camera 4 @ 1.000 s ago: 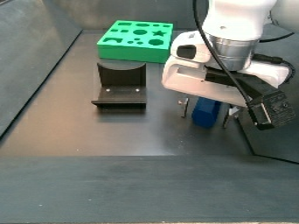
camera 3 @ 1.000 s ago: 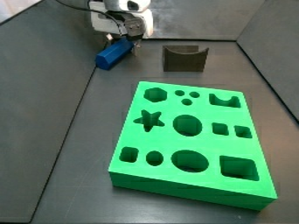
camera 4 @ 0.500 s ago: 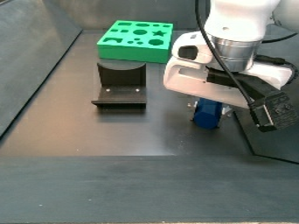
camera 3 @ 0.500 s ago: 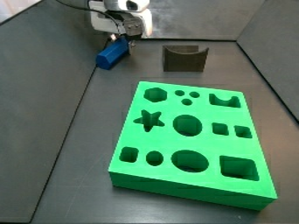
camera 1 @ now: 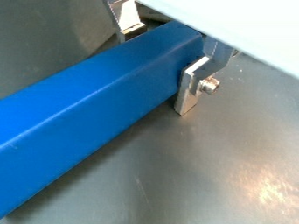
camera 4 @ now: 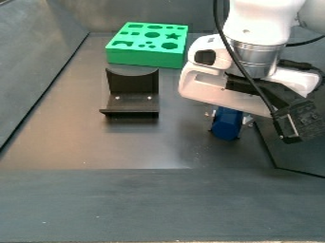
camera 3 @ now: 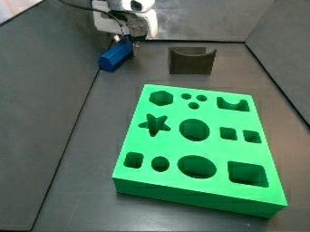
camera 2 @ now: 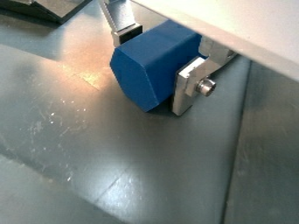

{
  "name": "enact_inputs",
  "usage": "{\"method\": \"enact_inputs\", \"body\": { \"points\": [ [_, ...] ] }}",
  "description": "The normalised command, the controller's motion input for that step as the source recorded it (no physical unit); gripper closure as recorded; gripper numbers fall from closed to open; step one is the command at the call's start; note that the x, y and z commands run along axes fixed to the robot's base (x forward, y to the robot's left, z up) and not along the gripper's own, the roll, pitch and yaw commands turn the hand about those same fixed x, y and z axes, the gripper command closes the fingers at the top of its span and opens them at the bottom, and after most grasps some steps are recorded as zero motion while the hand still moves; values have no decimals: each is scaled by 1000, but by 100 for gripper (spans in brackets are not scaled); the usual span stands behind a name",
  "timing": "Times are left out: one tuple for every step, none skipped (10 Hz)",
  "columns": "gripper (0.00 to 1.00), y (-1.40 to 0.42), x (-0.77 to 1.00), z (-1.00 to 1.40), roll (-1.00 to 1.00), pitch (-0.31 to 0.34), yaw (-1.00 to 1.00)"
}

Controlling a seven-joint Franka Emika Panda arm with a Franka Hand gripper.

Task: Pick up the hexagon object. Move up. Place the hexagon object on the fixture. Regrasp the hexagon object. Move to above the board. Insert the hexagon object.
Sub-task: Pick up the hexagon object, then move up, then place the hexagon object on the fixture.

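Note:
The hexagon object (camera 1: 93,96) is a bright-blue bar lying on the dark floor, seen end-on in a wrist view (camera 2: 152,66). My gripper (camera 1: 160,52) straddles it, and the silver fingers (camera 2: 187,83) press on its two opposite sides. In both side views the gripper (camera 3: 121,41) sits low over the bar (camera 3: 114,57), near the back left corner, while the arm's white body hides only part of the bar (camera 4: 226,123). The fixture (camera 3: 190,61) stands apart from the bar. The green board (camera 3: 194,195) lies farther off.
Dark walls enclose the floor close behind and beside the bar. The fixture (camera 4: 129,92) stands off to one side of the bar. A black cable loops from the arm beside the wall.
The gripper has stayed at the same height over the blue bar and its fingers have drawn in against its sides. The bar, the fixture and the board have stayed put.

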Motion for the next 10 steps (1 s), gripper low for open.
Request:
{"method": "enact_inputs", "body": {
  "points": [
    [100,0,0,0,0,0,0],
    [100,0,0,833,0,0,0],
    [100,4,11,829,2,-2,-35],
    [100,2,-11,757,1,12,-37],
    [100,6,-20,656,6,18,-37],
    [100,11,-21,494,11,36,-34],
    [100,12,-21,361,16,47,-32],
    [100,15,-21,181,25,55,-33],
    [100,0,0,1000,0,0,0],
    [100,0,-7,1000,6,11,-2]
  ]
}}
